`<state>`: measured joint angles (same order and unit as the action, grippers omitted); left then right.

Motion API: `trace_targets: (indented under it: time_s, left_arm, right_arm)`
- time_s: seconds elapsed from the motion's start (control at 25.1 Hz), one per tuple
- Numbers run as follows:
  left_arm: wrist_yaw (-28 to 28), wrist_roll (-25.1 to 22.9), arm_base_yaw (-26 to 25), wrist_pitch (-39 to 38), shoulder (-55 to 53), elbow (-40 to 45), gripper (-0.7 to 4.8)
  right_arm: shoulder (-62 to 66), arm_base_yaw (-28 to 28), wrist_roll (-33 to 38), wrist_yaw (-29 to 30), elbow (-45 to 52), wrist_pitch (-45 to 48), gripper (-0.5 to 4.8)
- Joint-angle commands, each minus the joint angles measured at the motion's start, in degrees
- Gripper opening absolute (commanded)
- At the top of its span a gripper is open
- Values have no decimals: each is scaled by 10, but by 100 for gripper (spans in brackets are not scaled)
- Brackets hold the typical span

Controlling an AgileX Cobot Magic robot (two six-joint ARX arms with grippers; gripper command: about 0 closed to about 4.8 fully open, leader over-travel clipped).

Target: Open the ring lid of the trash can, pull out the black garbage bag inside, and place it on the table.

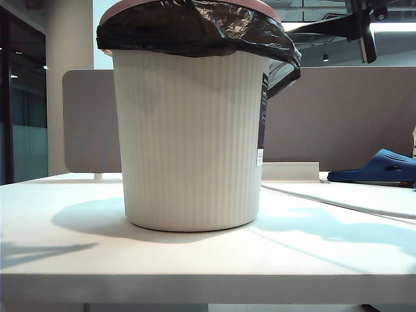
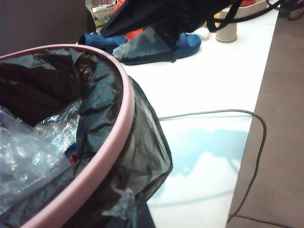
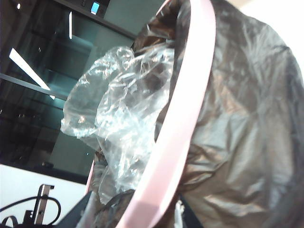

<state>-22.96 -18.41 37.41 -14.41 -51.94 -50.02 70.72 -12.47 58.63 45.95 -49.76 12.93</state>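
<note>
Ring (image 2: 107,156) sits on the can (image 1: 190,140), pinning the bag (image 1: 195,29) folded over the rim; can stands mid-desk (image 1: 195,253). Left fingers are closed on nothing visible, just beside the rim. Right fingers stand part-open right at the ring (image 3: 178,128); you can't tell whether they grip it. Ring looks light, stiff, smooth: pinch its edge. Bag is thin, slippery, tear-prone: gather the folded-over skirt.

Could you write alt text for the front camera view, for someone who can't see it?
A ribbed cream trash can stands on a white table, its black garbage bag folded over the rim under a pink ring lid. A black gripper shows at top right; a blue slipper lies behind, right.
</note>
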Motion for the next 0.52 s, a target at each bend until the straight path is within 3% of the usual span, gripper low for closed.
trace_targets:
  time_s: [0.04, 0.52]
  left_arm:
    - [-4, 0, 1, 8, 0, -3, -6]
    - [-4, 4, 1, 7, -2, -3, -6]
  right_arm:
    - [2, -13, 3, 0, -3, 22, 212]
    - [5, -31, 3, -14, -3, 41, 211]
